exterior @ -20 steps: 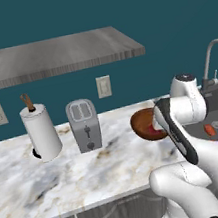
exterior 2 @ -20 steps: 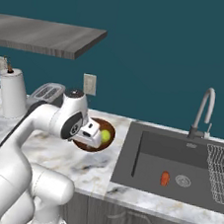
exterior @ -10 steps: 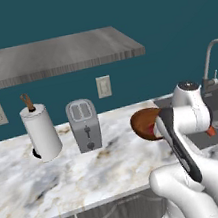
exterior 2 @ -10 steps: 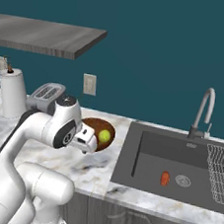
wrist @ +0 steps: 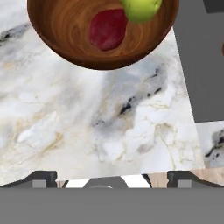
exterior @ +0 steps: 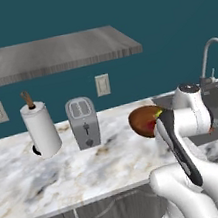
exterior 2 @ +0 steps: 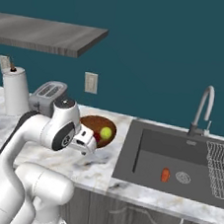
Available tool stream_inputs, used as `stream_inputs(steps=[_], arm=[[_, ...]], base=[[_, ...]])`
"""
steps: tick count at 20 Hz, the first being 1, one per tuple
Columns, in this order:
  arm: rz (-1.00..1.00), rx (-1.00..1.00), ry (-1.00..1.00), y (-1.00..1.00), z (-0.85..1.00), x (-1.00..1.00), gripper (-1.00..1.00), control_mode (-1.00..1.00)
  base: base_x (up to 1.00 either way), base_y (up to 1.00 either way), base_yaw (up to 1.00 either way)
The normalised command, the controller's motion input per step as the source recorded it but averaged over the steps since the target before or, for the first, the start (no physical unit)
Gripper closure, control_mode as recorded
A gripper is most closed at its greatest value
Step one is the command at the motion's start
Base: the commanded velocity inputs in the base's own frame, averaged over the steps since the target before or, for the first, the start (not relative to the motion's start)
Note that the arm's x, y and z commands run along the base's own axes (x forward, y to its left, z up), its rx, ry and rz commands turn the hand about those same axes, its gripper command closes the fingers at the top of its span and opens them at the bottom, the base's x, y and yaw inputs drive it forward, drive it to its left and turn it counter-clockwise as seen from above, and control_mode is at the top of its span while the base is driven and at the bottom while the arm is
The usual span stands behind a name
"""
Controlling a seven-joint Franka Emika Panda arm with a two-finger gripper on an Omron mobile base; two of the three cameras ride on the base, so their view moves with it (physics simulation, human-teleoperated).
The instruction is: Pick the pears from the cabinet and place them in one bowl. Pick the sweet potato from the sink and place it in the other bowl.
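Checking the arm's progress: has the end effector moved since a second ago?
Yes. The end effector has shifted only slightly, still at the dark bowl's front edge.

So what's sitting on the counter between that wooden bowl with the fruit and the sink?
Nothing: in the right base view, only a bare strip of marble counter separates the wooden bowl from the sink rim.
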Motion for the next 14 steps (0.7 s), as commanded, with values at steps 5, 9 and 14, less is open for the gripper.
stream_inputs(steps=[5, 9, 14], arm=[[0.00, 0.00, 0.00, 0.00, 0.00, 0.00, -1.00, 1.00], [0.00, 0.00, 0.00, 0.00, 0.00, 0.00, -1.00, 1.00], [0.00, 0.00, 0.00, 0.00, 0.00, 0.00, -1.00, 1.00]], base=[[-1.00, 0.04, 0.00], [-0.60, -0.13, -0.15], [0.00, -0.92, 0.00]])
